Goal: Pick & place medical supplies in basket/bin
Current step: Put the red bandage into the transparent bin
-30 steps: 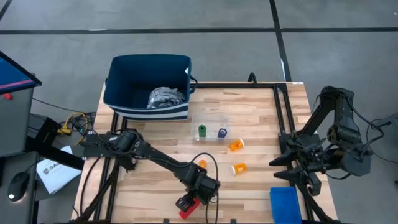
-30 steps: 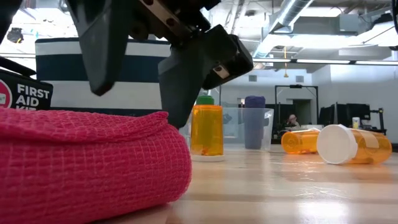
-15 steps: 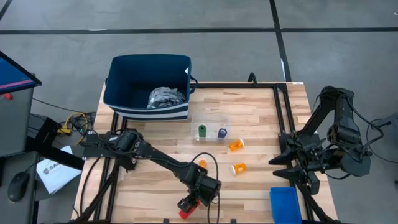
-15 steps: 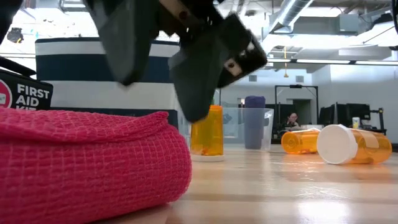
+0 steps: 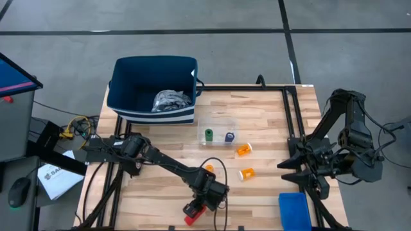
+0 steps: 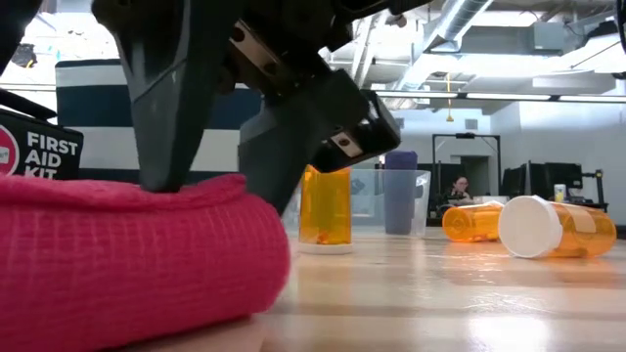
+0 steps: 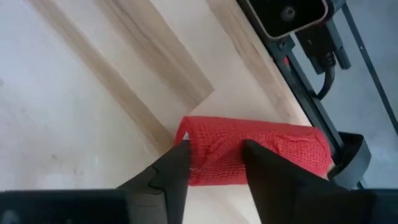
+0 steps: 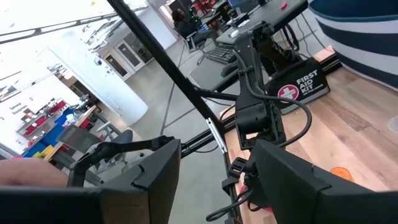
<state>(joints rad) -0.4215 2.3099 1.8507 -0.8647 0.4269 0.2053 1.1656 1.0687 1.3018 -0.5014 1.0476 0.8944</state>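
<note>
Inside navy basket (image 5: 122,77): grey-blue cloth bundle (image 5: 171,100).

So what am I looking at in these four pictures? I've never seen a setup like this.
It is one wooden table filmed by four cameras at once: one overhead, one at table height, and one on each wrist of two dark robot arms.

The left gripper is down at the table's front edge, its two fingers closing on either side of a red gauze roll, pressing into it. The right gripper waits above the table's right side, fingers apart, holding nothing.

Also on the table: three orange pill bottles, one upright and two lying down, and a clear tray with a green cylinder and a purple cylinder. The navy basket at the back holds a grey cloth bundle. A blue bin sits front right.
</note>
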